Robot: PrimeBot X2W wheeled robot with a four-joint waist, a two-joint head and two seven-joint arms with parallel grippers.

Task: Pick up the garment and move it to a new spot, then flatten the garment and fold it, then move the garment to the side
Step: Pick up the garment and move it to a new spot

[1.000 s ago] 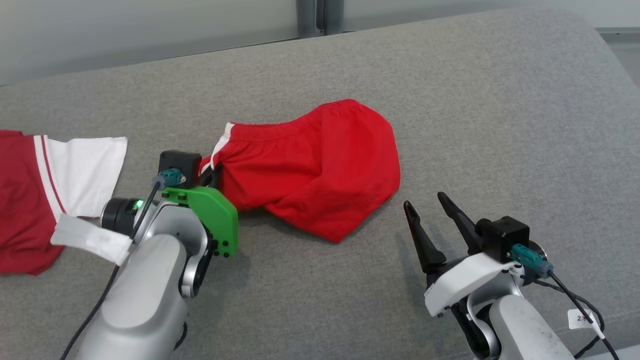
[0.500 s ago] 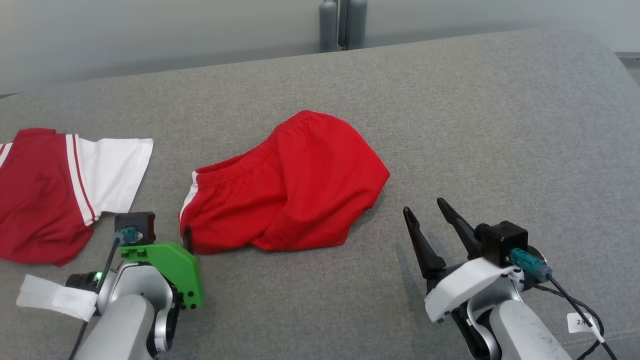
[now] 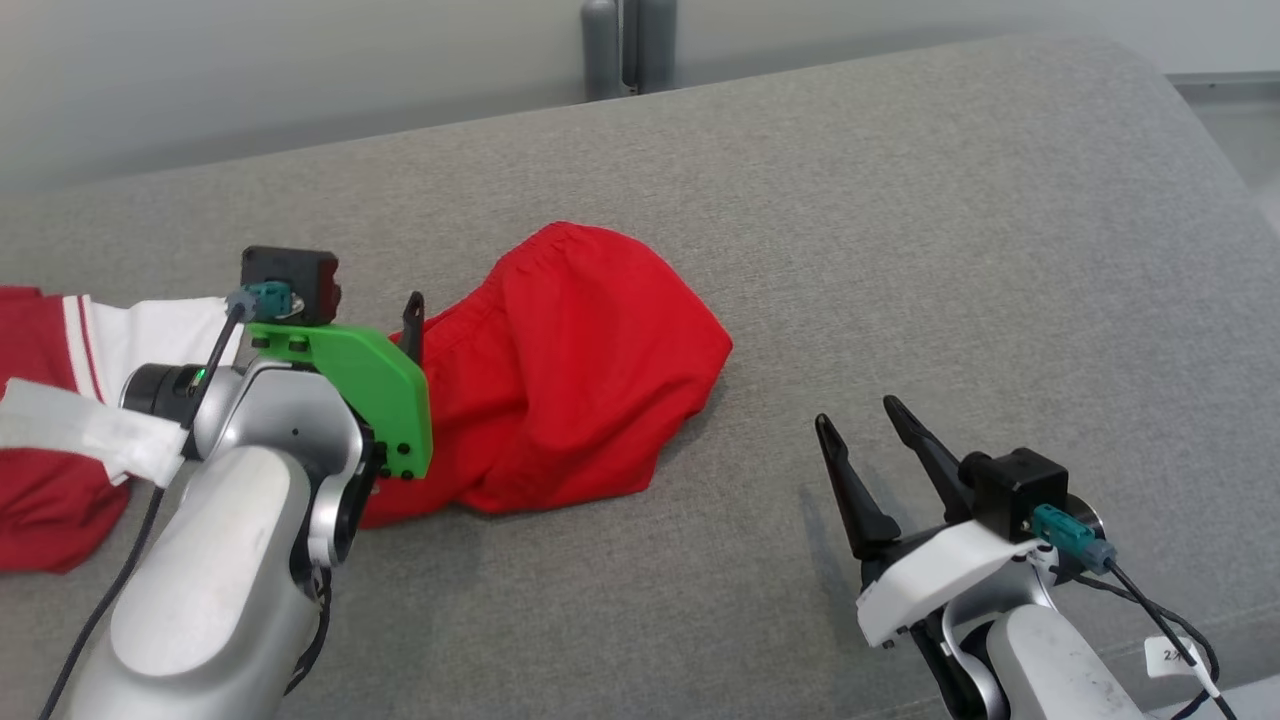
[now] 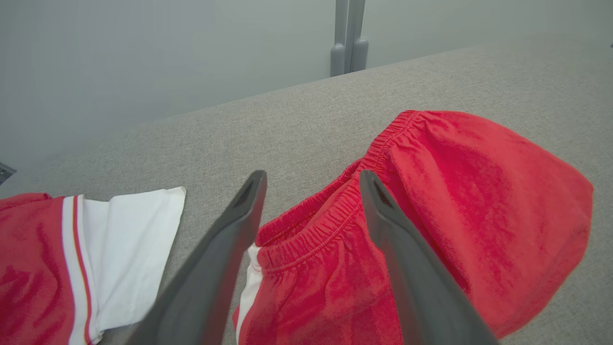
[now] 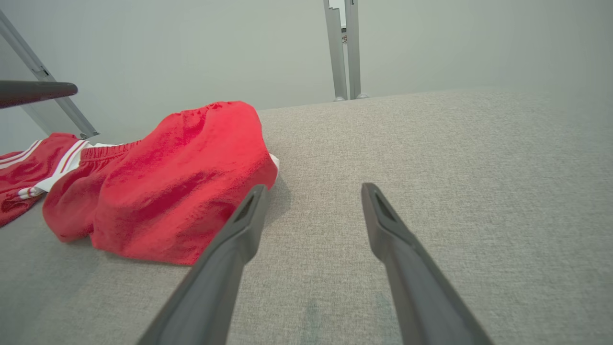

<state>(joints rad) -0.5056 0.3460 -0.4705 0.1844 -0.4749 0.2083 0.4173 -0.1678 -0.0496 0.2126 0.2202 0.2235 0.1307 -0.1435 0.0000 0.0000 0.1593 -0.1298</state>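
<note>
The grey counter (image 3: pixel 900 250) carries everything. The red shorts (image 3: pixel 580 370) lie bunched near its middle, elastic waistband toward my left side. A red-and-white shirt (image 3: pixel 40 500) lies further left, just apart from the shorts. My left tool (image 4: pixel 312 178) stands wide, the waistband showing between its fingers, nothing gripped. My right tool (image 3: pixel 856 411) stands wide over bare counter, right of the shorts.
</note>
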